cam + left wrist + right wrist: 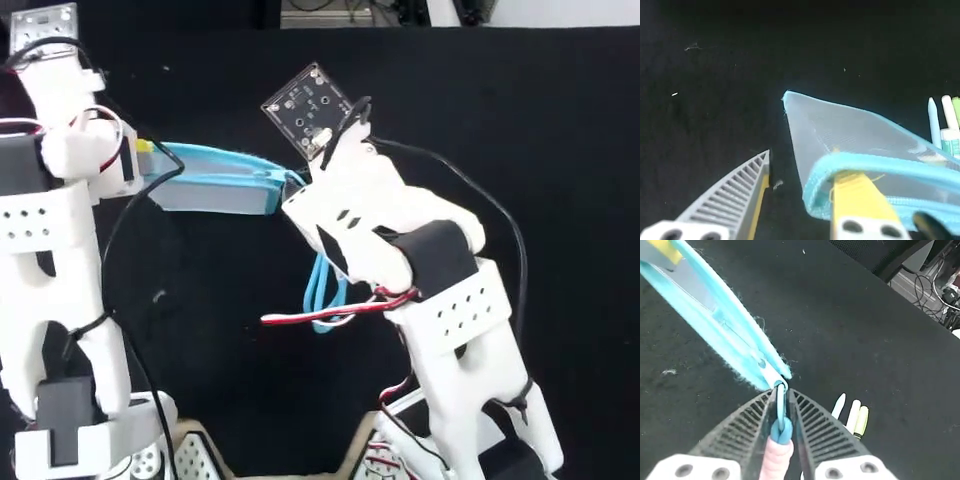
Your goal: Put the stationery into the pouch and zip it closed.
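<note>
A light-blue mesh pouch point(225, 180) hangs stretched between the two grippers above the black table. My left gripper point(807, 165) is open at one end of it. Its yellow-taped finger point(855, 200) sits under the pouch's blue rim point(865, 162), and the grey finger point(740, 200) stands apart beside the mesh. At the other end my right gripper point(782, 392) is shut on the blue zipper pull point(781, 415). In the high view this gripper point(300, 190) is at the pouch's right tip. Three pens point(852, 415) lie on the table outside the pouch, with their tips point(942, 117) showing past the pouch.
A blue strap loop point(325, 290) hangs under the right arm. A red and white cable point(320, 315) crosses in front of that arm. Black cloth point(560, 120) covers the table, with open room to the right and at the back.
</note>
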`<state>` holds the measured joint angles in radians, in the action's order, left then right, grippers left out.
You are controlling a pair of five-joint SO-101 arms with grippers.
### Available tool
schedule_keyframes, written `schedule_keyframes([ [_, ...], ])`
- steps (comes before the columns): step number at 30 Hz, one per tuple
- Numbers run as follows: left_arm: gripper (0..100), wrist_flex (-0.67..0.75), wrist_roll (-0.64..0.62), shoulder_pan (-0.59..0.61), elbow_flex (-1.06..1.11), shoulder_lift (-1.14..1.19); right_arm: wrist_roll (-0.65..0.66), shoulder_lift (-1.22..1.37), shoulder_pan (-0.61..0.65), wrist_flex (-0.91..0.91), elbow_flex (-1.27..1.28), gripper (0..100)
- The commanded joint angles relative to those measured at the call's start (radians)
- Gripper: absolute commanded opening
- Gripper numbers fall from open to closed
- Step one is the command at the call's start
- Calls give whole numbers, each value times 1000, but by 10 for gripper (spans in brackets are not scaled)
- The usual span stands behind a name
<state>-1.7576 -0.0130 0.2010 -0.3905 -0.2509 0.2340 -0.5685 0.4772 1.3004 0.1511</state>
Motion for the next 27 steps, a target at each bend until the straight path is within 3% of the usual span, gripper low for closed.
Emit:
schedule_keyframes([
  [1,160,2,34,-15,2,0,5,2,-11,5,-45,11],
  [5,22,0,28,-22,88,-12,2,1,-14,0,-30,11],
  [16,29,-3,-71,-30,248,-209,-5,-5,-8,17,7,11],
  [24,29,6,-18,-53,306,-276,-5,-96,141,129,-102,18],
  [27,29,29,35,-51,341,-241,-5,-102,178,153,-93,102],
])
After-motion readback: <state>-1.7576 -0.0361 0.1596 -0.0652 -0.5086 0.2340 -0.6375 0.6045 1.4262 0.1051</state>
